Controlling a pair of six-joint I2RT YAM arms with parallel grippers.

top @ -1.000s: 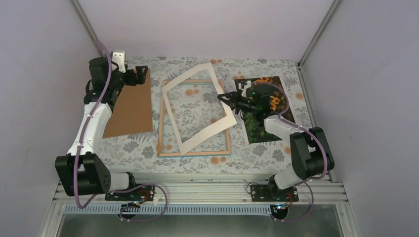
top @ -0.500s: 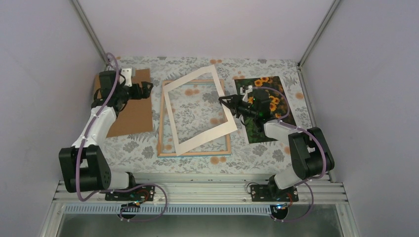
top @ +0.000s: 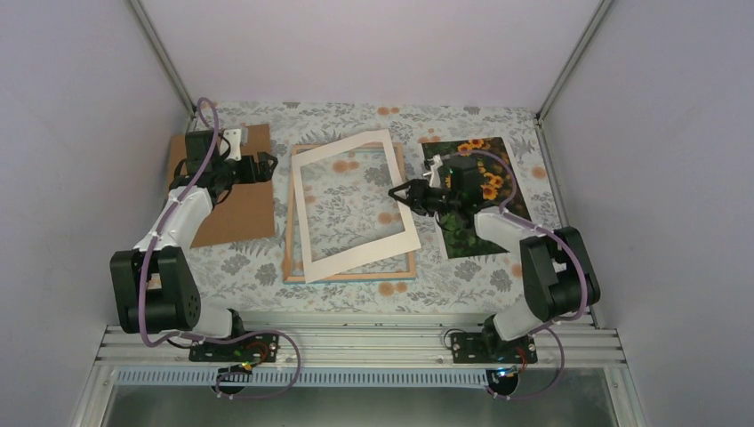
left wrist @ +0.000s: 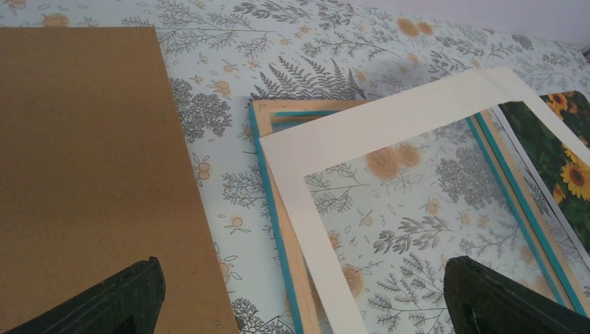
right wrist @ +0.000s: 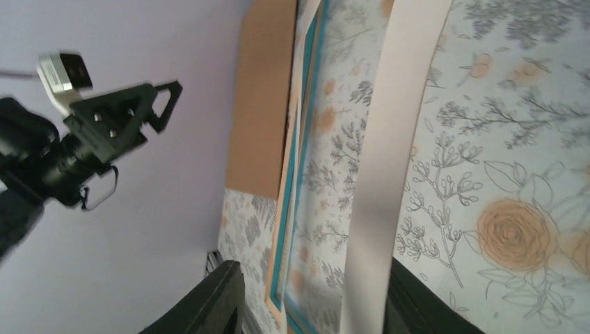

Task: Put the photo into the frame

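Observation:
The frame lies wood-coloured back up in the middle of the table; its teal edge shows in the left wrist view and the right wrist view. A white mat border is askew over it. My right gripper is at the mat's right edge, its jaws partly open. In the right wrist view the mat strip rests against one finger. The photo lies flowers up at the right, partly under my right arm. My left gripper is open and empty over the backing board's right edge.
The brown backing board lies at the left and fills the left of the left wrist view. The mat and a strip of the photo show there too. Grey walls close in the back and both sides.
The mat's right side has come down but is still raised above the frame. My left gripper has moved lower over the board's right edge.

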